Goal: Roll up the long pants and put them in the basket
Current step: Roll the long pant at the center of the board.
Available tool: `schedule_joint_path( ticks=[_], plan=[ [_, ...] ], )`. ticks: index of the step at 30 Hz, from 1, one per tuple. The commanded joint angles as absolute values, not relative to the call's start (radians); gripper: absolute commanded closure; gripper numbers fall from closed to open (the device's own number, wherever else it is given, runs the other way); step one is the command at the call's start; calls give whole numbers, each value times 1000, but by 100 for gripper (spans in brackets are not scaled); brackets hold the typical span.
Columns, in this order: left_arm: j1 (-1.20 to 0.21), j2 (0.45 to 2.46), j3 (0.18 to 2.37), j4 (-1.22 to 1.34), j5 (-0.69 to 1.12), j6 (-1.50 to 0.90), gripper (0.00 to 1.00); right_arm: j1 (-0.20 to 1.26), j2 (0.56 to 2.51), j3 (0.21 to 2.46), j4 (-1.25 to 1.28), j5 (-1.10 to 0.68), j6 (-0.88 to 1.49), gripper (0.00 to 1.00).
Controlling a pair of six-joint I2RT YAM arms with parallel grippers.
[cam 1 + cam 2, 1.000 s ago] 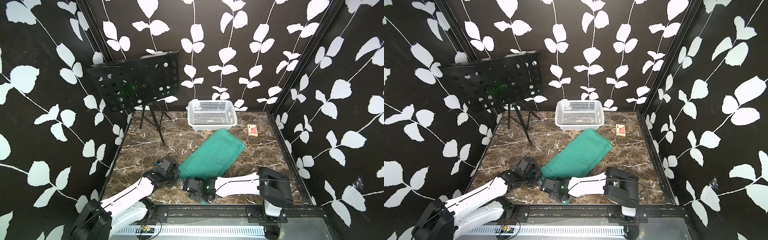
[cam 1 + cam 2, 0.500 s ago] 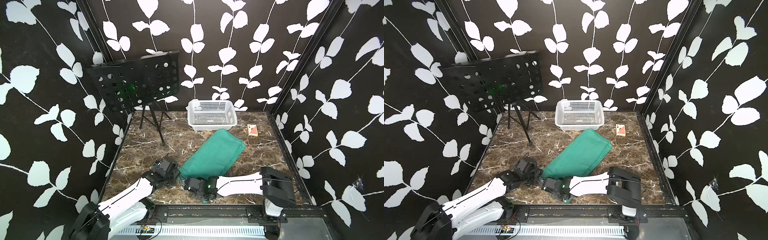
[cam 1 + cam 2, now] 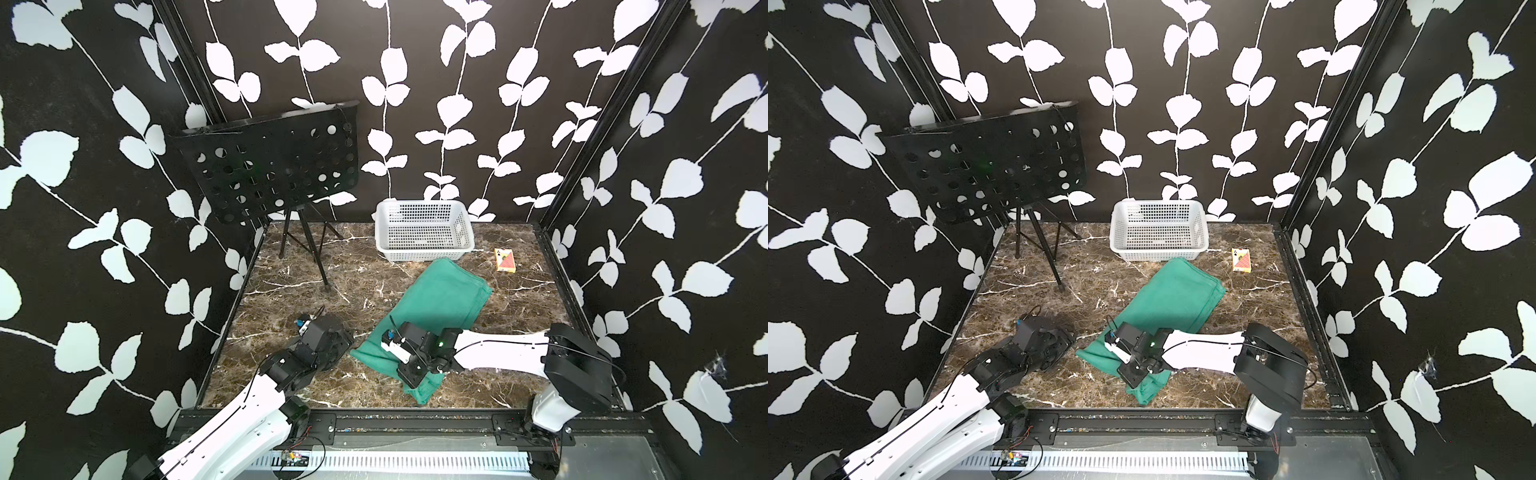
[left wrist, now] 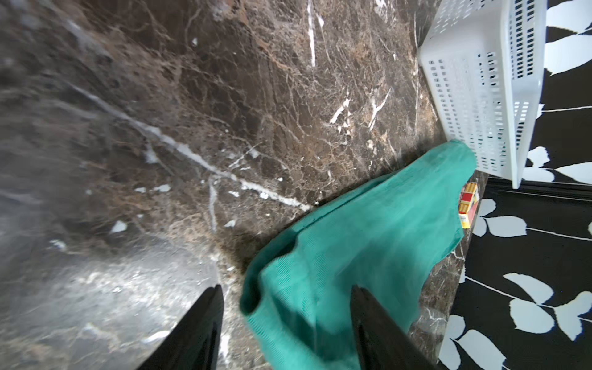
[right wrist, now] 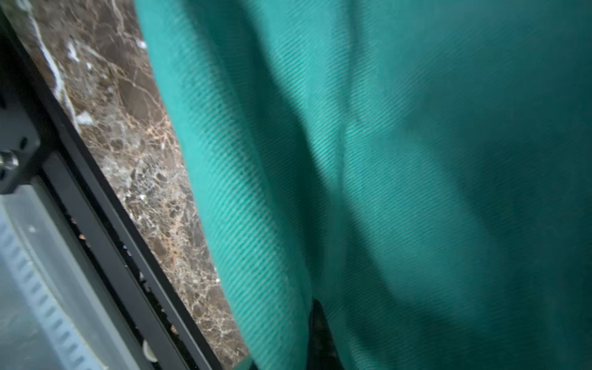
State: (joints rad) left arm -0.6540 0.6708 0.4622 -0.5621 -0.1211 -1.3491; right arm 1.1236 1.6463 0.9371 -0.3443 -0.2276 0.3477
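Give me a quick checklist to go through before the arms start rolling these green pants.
1. Is the right gripper shut on the near end of the long pants: ok.
2. Is the left gripper gripping too: not ok, open, with a cloth corner between its fingers.
3. Pants flat and folded, no roll begun: ok.
4. Far end free of the white basket: cannot tell, it lies right against it.
5. The card box apart from the cloth: ok.
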Motion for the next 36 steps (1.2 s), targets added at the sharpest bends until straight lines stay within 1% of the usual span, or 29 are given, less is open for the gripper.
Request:
schedule_joint_path(
  ticks=[1,6,9,12,14,17,22,26,30,33,34,36],
  plan=[
    [-653,640,487,-675,-108,-1329,38,1094,1646,906,-306,-329,402,100],
    [-667,631,484,-700,-46,-1328,39,1033,1635,878,-248,-417,463,100],
    [-710,636,487,-685,-39,-1345,40,1005,1641,866,-219,-469,497,100],
    [-806,658,468,-626,-46,-1407,41,981,1646,844,-180,-516,538,100],
    [-879,688,443,-544,-67,-1458,43,962,1643,821,-144,-544,573,100],
    [-939,771,427,-426,-80,-1495,45,938,1635,788,-102,-574,620,100],
    [-951,951,464,-286,-76,-1473,46,901,1622,731,-43,-604,690,100],
    [-952,1090,509,-257,-102,-1457,44,885,1611,699,-15,-587,734,100],
    [-951,1217,554,-291,-65,-1463,44,879,1592,679,-44,-536,743,100],
    [-951,1299,585,-328,-42,-1469,47,879,1544,672,-99,-466,723,92],
    [-950,1322,591,-331,-37,-1474,48,878,1528,673,-126,-435,710,87],
    [-950,1350,599,-331,-35,-1479,49,878,1483,672,-187,-361,685,75]
  ],
)
